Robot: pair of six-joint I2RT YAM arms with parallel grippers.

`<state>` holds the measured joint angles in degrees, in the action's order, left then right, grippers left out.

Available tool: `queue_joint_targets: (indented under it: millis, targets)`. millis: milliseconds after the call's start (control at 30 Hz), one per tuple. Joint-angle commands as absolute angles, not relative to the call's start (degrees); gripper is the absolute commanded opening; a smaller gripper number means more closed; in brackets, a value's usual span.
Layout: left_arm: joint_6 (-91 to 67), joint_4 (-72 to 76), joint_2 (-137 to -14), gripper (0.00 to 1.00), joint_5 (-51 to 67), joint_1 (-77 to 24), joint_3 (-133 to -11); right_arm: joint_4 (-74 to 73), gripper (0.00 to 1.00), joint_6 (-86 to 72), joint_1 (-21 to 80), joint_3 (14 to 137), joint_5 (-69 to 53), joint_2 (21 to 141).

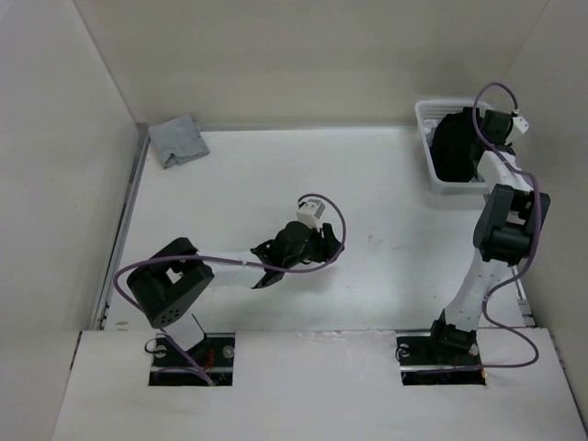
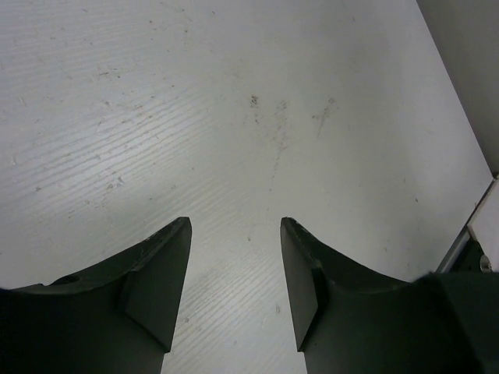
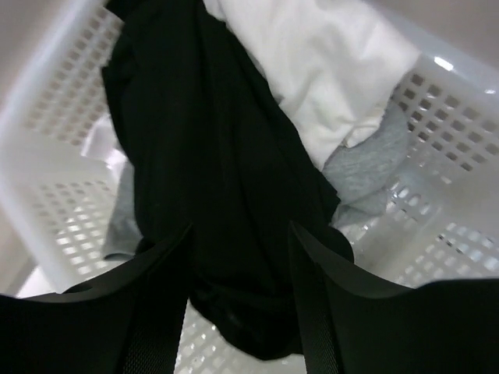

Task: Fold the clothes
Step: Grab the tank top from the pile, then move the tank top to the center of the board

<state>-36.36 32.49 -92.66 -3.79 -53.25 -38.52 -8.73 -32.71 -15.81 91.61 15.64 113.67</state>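
The clothes, a black garment (image 1: 452, 149), lie bunched in a white basket (image 1: 426, 124) at the table's back right. In the right wrist view the black garment (image 3: 210, 140) drapes down the basket's middle, over white and grey garments. My right gripper (image 3: 240, 227) hangs just above it, open, its fingers wide apart with the black fabric showing between and beyond them. From above, the right gripper (image 1: 467, 136) sits over the basket. My left gripper (image 1: 323, 241) hovers low over the table's middle, and the left gripper (image 2: 235, 221) is open with only bare table between its fingers.
A small grey cloth (image 1: 179, 140) lies at the table's back left corner. A white garment (image 3: 312, 62) and a grey one (image 3: 366, 167) share the basket (image 3: 62, 179). White walls close in the table on the left, back and right.
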Motion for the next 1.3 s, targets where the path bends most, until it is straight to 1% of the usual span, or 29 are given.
queue_joint_targets:
  millis: [0,67,200,233,267,300,333,367,400,467,500,633,700,767,900,967,1033,1133,1167,1200,1233,1267]
  targets:
    - [-35.68,35.95,-90.09,0.48,-3.60,-52.69,-37.97,-12.48,0.56,-30.06,-16.48,99.48,10.90,118.20]
    - [-35.68,36.21,-90.09,0.49,-3.60,-52.60,-37.88,-13.01,0.55,-29.45,-16.57,101.68,10.63,120.58]
    - [-35.60,36.39,-90.79,0.49,-3.52,-52.51,-38.14,-13.27,0.46,-30.23,-16.83,104.06,10.55,124.18]
    - [-35.51,36.39,-90.97,0.49,-3.52,-52.51,-38.23,-13.18,0.37,-30.41,-16.83,104.32,10.37,124.71]
    - [-35.42,36.39,-91.05,0.49,-3.52,-52.51,-38.23,-12.40,0.26,-30.58,-16.83,104.33,10.11,125.06]
    - [-35.42,36.39,-91.23,0.49,-3.52,-52.51,-38.32,-11.87,0.19,-30.67,-16.83,104.33,10.02,125.16]
    - [-35.42,36.39,-91.49,0.49,-3.60,-52.43,-38.41,-10.73,0.06,-31.20,-16.75,103.37,10.11,124.37]
    - [-35.42,36.39,-91.84,0.49,-3.60,-52.43,-38.58,-7.24,0.02,-32.07,-16.57,100.14,10.63,121.58]
    - [-35.42,36.39,-91.93,0.49,-3.52,-52.43,-38.58,-5.90,0.02,-32.17,-16.57,99.06,10.46,120.60]
    - [-35.68,36.39,-92.46,0.49,-3.52,-52.34,-38.93,3.30,0.02,-33.13,-16.57,91.79,9.84,112.11]
    - [-35.68,36.39,-92.55,0.49,-3.52,-52.34,-38.94,4.47,0.02,-33.48,-16.57,90.80,9.76,110.06]
    - [-35.68,36.39,-92.64,0.49,-3.43,-52.16,-39.20,6.06,0.02,-35.16,-15.17,87.89,8.62,99.24]
    - [-35.60,36.39,-92.29,0.49,-3.43,-51.64,-39.20,6.59,0.03,-35.07,-12.46,87.10,7.39,92.33]
    - [-35.86,36.47,-92.20,0.49,-3.34,-51.11,-39.11,6.33,0.04,-34.72,-10.69,87.19,7.03,89.31]
    - [-36.30,36.47,-90.62,0.49,-3.43,-49.09,-38.41,5.63,0.04,-34.89,-4.46,88.59,3.88,81.67]
    - [-36.91,36.04,-88.52,0.49,-3.95,-47.16,-37.62,5.45,0.04,-35.16,-1.46,90.08,1.68,79.90]
    - [-39.45,34.90,-84.22,0.49,-5.09,-42.86,-35.60,4.66,0.04,-36.12,5.47,94.20,-3.58,77.96]
    - [-42.79,32.44,-78.07,0.49,-6.06,-36.72,-32.53,5.44,0.07,-35.68,11.70,94.49,-4.66,76.30]
    - [-44.11,31.56,-75.78,0.49,-6.15,-34.52,-31.39,5.54,0.08,-35.68,13.91,92.22,-4.75,75.25]
    - [-45.51,30.68,-72.98,0.50,-6.24,-31.71,-29.72,7.71,0.10,-37.16,16.54,85.58,-4.49,72.97]
    - [-46.40,30.06,-71.12,0.50,-6.24,-29.86,-28.58,9.65,0.11,-38.13,17.70,81.43,-4.40,71.99]
    - [-47.54,29.01,-68.49,0.50,-6.15,-27.14,-26.91,13.93,0.14,-40.75,19.45,72.51,-3.96,70.42]
